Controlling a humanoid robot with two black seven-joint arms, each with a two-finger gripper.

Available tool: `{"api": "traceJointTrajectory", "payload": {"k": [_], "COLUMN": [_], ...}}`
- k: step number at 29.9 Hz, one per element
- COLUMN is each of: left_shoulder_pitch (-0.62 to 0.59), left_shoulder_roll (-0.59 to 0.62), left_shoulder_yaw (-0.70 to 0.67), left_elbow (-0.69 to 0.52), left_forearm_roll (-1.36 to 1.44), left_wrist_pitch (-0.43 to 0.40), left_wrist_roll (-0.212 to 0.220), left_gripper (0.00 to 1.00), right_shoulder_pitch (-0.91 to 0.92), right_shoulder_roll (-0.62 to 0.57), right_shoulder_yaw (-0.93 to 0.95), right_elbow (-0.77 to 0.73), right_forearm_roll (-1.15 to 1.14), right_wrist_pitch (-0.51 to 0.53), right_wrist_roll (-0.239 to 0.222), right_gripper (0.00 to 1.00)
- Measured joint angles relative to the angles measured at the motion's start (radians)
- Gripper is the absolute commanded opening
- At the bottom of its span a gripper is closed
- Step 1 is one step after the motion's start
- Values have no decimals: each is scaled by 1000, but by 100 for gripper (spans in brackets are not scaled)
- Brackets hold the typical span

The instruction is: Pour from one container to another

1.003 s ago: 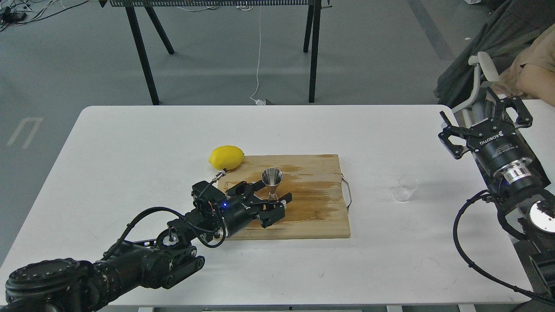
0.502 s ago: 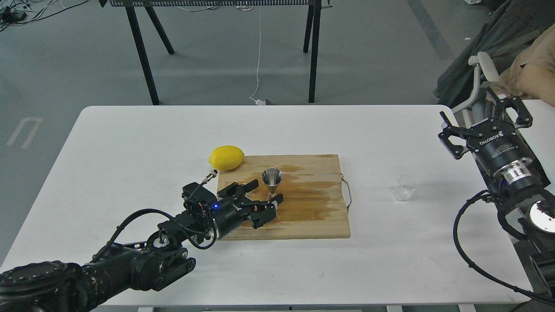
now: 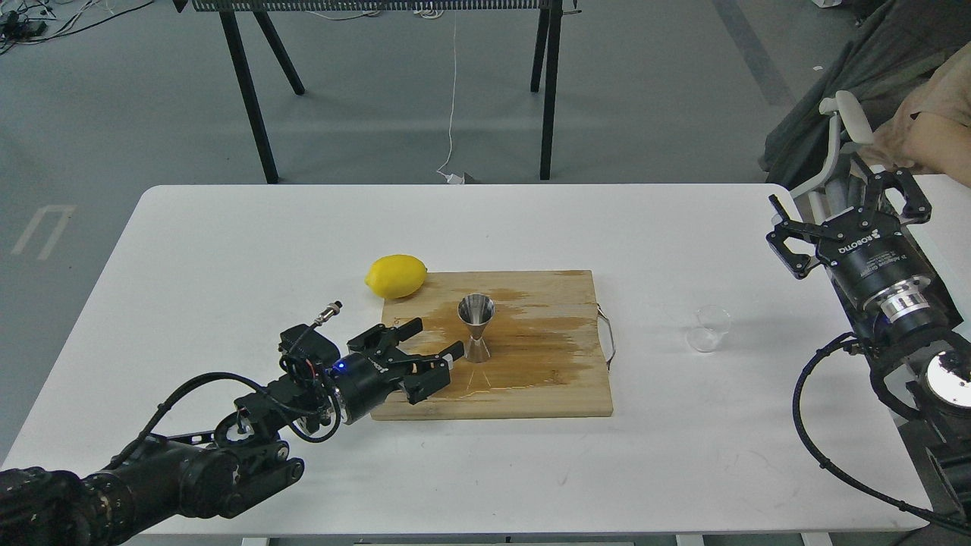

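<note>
The steel jigger [image 3: 476, 327] stands upright on the wooden cutting board [image 3: 546, 379], which looks wet around it. The small clear cup [image 3: 709, 328] rests on the white table to the right of the board, apart from both grippers. My left gripper [image 3: 438, 339] is open just left of the jigger, fingers spread and holding nothing, a short gap from it. My right gripper [image 3: 848, 208] is open at the table's far right edge, raised and well behind the cup.
A yellow lemon [image 3: 396, 275] lies off the board's back left corner. The board has a metal handle [image 3: 608, 337] on its right side. The white table [image 3: 227, 250] is bare on the left. A person sits at the far right.
My left gripper has drawn back leftward and toward me, away from the jigger it was around. The jigger stays standing on the board. The right arm and cup have not moved.
</note>
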State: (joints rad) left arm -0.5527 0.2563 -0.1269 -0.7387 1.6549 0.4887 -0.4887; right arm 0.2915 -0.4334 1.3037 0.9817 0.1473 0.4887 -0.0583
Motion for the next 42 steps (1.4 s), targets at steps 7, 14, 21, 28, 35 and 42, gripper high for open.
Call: {"api": "traceJointTrajectory", "payload": {"k": [7,14,21,28,35,42], "left_shoulder_pitch": [20,22,20,7,-39,-48], "left_shoulder_roll": [267,457,500,490,479,460], "left_shoulder_yaw": [-26,-207,-489,-583,-586,-592], "left_elbow": [-288,-476,-404,-142,23,32], "left_forearm_roll": [-189,-439,-774,-1147,-1481,-1592], "left_wrist_pitch": [-194,-550,-961,-977,-977,-977], "left_wrist_roll": [0,0,0,0,0,0], "left_gripper": [95,95,95,95,95,96], "right_shoulder_pitch": [0,1,11,16,15,-31], "right_shoulder_roll": [0,7,15,56,120,106], "right_shoulder_yaw": [1,-4,-10,-3,-4,-12], "right_elbow": [-1,-1,-4,-8,-4,28], "right_forearm_roll": [0,0,0,0,104,302], "right_wrist_pitch": [0,0,0,0,0,0], "right_wrist_roll": [0,0,0,0,-2,-12], "right_gripper": [99,99,99,99,99,99]}}
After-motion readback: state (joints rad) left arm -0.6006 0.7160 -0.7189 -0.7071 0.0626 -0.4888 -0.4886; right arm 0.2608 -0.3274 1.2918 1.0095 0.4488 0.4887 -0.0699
